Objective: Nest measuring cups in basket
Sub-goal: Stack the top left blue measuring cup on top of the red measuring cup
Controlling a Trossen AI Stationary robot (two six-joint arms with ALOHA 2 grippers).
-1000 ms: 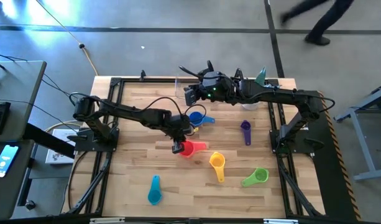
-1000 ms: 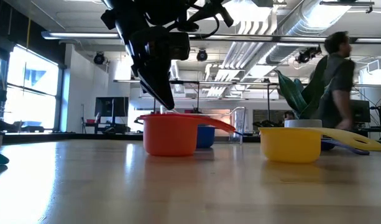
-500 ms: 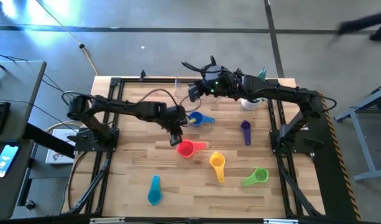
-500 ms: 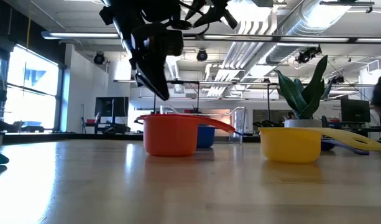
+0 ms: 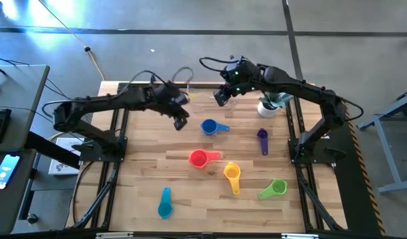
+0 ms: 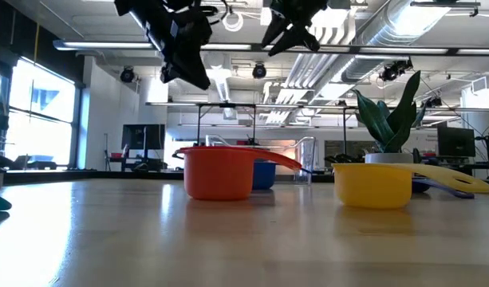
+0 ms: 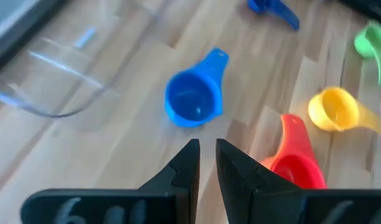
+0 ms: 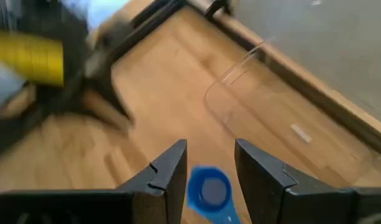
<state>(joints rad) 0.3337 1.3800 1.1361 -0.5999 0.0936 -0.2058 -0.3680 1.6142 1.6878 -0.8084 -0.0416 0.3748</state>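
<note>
The left gripper (image 5: 179, 123) is hanging above the bench toward its far edge, fingers nearly together with only a slim gap, carrying nothing. The right gripper (image 5: 220, 97) is hovering by the far edge, fingers a little apart, also carrying nothing. Between them, against the far edge, is sitting the clear low-walled rectangular plastic basket (image 7: 50, 87); no cup is showing inside it.

Six small plastic measuring cups with short flat handles are lying on the wood outside the basket: the blue cup (image 5: 210, 127) nearest it, the red cup (image 5: 199, 158) mid-bench, the yellow cup (image 5: 231, 174) just beside the red, the purple cup (image 5: 262, 137) toward the right edge, the green cup (image 5: 275, 188) near the front right corner, and the teal cup (image 5: 164, 204) by the front edge. No orange cup is showing. By this judgement the nesting is barely started: every visible cup is waiting to be collected
</note>
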